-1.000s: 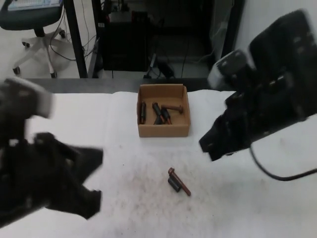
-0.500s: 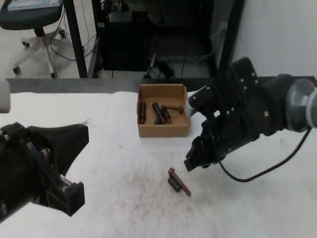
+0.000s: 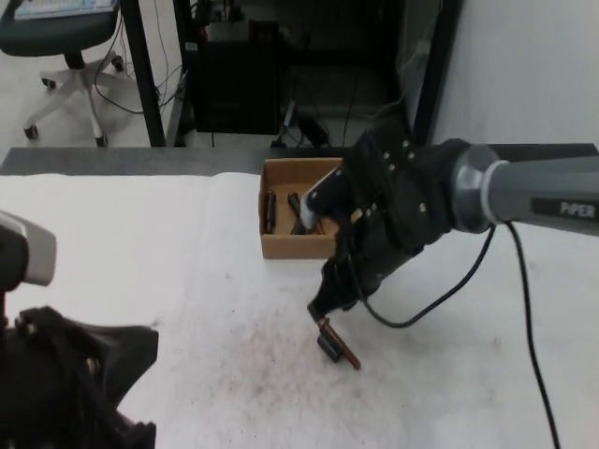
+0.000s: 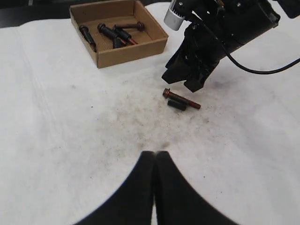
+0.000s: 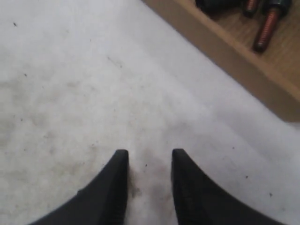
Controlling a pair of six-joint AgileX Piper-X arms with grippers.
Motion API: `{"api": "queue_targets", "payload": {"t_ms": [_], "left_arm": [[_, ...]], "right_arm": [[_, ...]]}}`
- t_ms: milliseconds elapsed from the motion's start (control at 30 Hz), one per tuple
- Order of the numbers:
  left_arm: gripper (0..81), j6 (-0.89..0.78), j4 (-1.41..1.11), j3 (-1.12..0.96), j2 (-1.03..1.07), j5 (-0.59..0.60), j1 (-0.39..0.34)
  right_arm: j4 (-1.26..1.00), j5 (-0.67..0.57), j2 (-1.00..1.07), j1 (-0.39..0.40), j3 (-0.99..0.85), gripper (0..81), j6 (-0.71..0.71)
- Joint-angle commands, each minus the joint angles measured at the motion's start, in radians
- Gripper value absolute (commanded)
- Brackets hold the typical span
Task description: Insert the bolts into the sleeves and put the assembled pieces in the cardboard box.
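My right hand [image 5: 149, 153], fingers [image 5: 117, 183] apart, hangs just beside the bolt [image 4: 182, 98]; rigid and probably slick, best pinched across its shank.

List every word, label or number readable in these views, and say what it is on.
White lettering on the right arm's grey link: a maker's mark, not quoted.
Cardboard box, bolt, sleeve: no print visible.

A short line of white lettering [image 3: 562, 208], a maker's mark, stands on the grey forearm tube of the right arm [image 3: 510, 192]. Nothing can be read on the cardboard box [image 3: 290, 247] or the table [image 3: 140, 243].
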Motion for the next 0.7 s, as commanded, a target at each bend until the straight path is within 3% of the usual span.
{"api": "queue_targets", "payload": {"t_ms": [0, 133, 667], "left_arm": [[0.3, -0.006, 0.014, -0.001, -0.005, -0.009, 0.001], [0.3, -0.006, 0.014, -0.001, -0.005, -0.009, 0.001], [0.3, -0.006, 0.014, -0.001, -0.005, -0.009, 0.001]], "right_arm": [[0.056, 0.061, 0.007, 0.006, -0.011, 30.2, -0.019], [0.087, 0.112, 0.007, 0.006, -0.011, 30.2, -0.019], [0.075, 0.112, 0.060, 0.005, -0.005, 30.0, -0.019]]}}
